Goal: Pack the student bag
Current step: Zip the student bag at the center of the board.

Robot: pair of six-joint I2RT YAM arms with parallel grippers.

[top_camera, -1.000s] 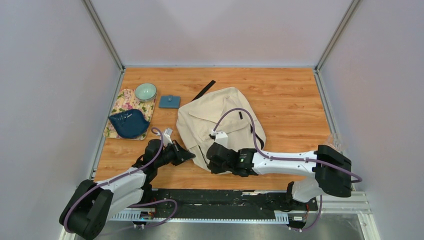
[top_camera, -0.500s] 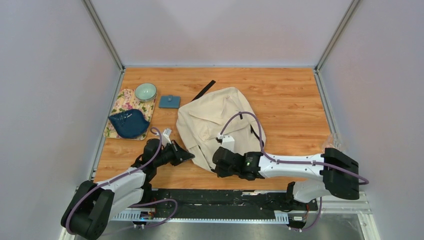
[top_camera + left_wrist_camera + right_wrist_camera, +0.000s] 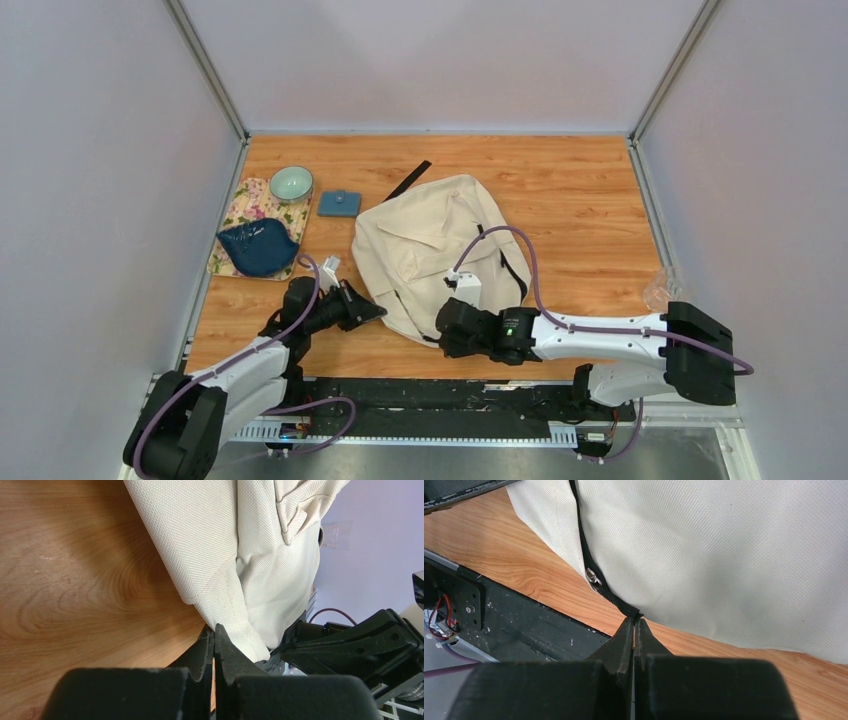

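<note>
Top external view: the student bag [image 3: 440, 245] lies slumped flat in the middle of the wooden table [image 3: 580, 200], pocket flap up and a black strap [image 3: 408, 180] trailing off its far corner. Both arms reach in low at its near edge, one on each side of the near corner. My guess is they mean to steady or open the bag there.

Up close, the left hand [image 3: 376, 312] is closed, its black fingertips [image 3: 220, 637] pressed together right against the folded hem. I cannot tell whether any cloth is nipped. The right hand [image 3: 438, 338] is closed too, its tips meeting at the end of the black zipper tape [image 3: 609, 595], just below the small metal zipper pull [image 3: 594, 581]. Whether the tape is pinched, I cannot say.

The bag is a coarse-woven cream canvas, soft and creased, with stitched seams. Well off to the left sit a small blue pouch [image 3: 339, 203], a pale green bowl [image 3: 290, 183] and a dark blue leaf-shaped dish [image 3: 258, 248] on a floral mat [image 3: 240, 205].
</note>
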